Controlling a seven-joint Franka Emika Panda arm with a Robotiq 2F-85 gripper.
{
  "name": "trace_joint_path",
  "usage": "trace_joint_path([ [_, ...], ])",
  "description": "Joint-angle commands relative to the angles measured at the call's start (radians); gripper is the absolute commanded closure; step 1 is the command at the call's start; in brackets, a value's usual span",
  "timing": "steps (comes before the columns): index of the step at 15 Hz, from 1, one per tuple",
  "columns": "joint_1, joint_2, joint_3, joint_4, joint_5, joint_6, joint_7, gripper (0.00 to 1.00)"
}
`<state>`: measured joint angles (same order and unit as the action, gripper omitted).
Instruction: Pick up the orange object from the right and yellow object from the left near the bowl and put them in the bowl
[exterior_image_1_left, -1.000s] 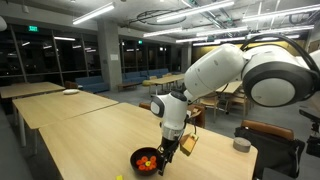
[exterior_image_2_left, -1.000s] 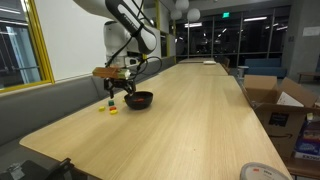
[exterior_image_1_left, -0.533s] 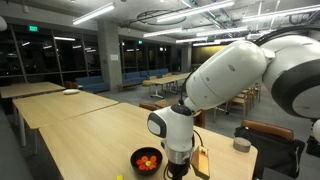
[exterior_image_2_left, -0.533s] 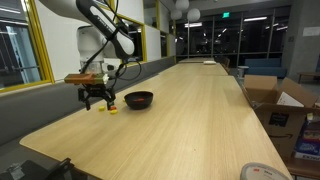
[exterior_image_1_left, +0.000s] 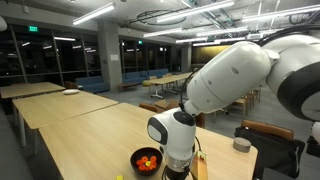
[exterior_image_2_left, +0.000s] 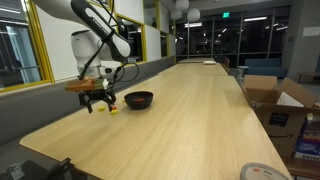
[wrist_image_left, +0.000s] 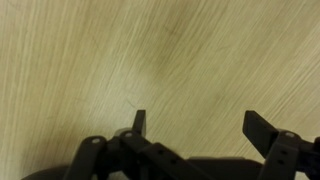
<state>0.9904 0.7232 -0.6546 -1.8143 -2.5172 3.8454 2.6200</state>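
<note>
The black bowl (exterior_image_2_left: 139, 99) stands on the long wooden table, and small orange and red pieces (exterior_image_1_left: 148, 160) show inside it. I cannot tell which of them is the orange object. A tiny yellow object (exterior_image_2_left: 112, 109) lies on the table just left of the bowl. My gripper (exterior_image_2_left: 97, 104) hangs fingers-down a little left of that yellow object, close above the tabletop. In the wrist view the gripper (wrist_image_left: 198, 118) is open, with only bare wood between its fingers.
The table (exterior_image_2_left: 180, 120) runs far back, with its near edge toward the camera. Cardboard boxes (exterior_image_2_left: 275, 105) stand beside it, and a grey roll (exterior_image_2_left: 262, 172) lies at the near corner. More tables and chairs (exterior_image_1_left: 60, 100) fill the room behind.
The arm has swung away from the bowl, carrying the open gripper from beside the bowl to the far side of the yellow object. The bowl has not moved.
</note>
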Motion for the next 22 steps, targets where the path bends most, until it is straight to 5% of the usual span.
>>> trace_joint_path([
  [1, -0.052, -0.015, 0.035, 0.001, 0.0, -0.042, -0.01, 0.0],
  [22, -0.201, 0.185, 0.13, 0.287, 0.0, 0.073, -0.133, 0.0],
])
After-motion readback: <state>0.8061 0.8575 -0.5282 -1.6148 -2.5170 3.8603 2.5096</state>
